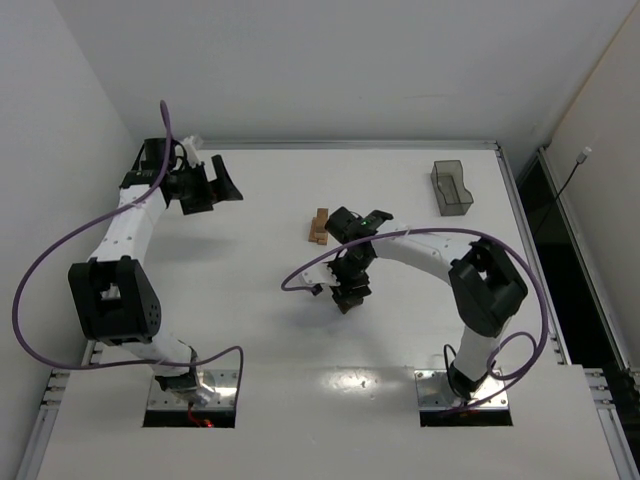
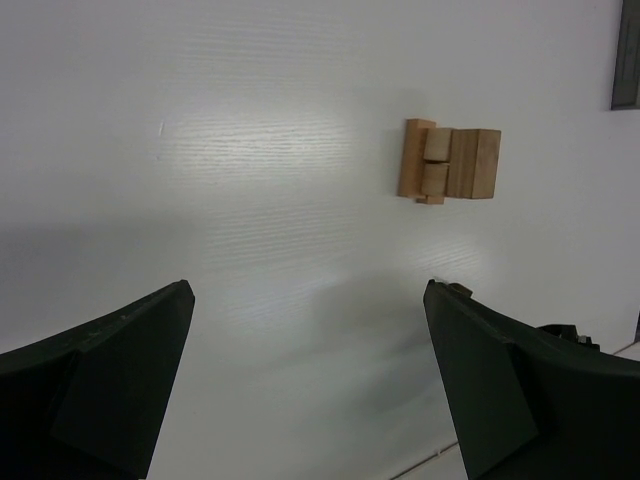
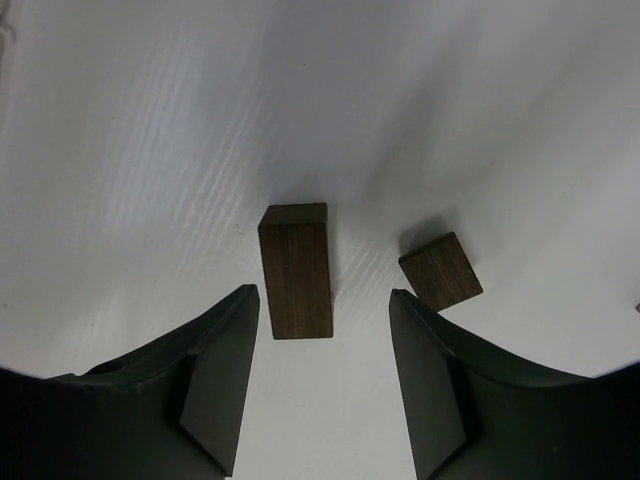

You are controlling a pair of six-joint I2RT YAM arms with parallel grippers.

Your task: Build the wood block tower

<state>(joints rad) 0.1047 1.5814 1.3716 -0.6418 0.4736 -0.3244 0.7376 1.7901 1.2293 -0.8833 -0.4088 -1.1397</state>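
A small cluster of light tan wooden blocks [image 1: 318, 227] [image 2: 448, 163] stands stacked on the white table near its middle; a small, partly built tower shows. In the right wrist view a long dark brown block [image 3: 296, 270] lies on the table, its near end just between my right gripper's [image 3: 323, 292] [image 1: 348, 297] fingertips, with a gap on each side. A dark brown cube [image 3: 440, 270] sits just beyond the right finger [image 3: 430, 380]. My left gripper [image 1: 225, 185] [image 2: 308, 290] hangs wide open and empty at the far left, well away from the tan blocks.
A dark translucent plastic tray [image 1: 451, 187] stands at the back right of the table. The right arm's purple cable [image 1: 300, 272] loops low beside the right gripper. The table's raised metal edge [image 1: 350, 145] runs along the back.
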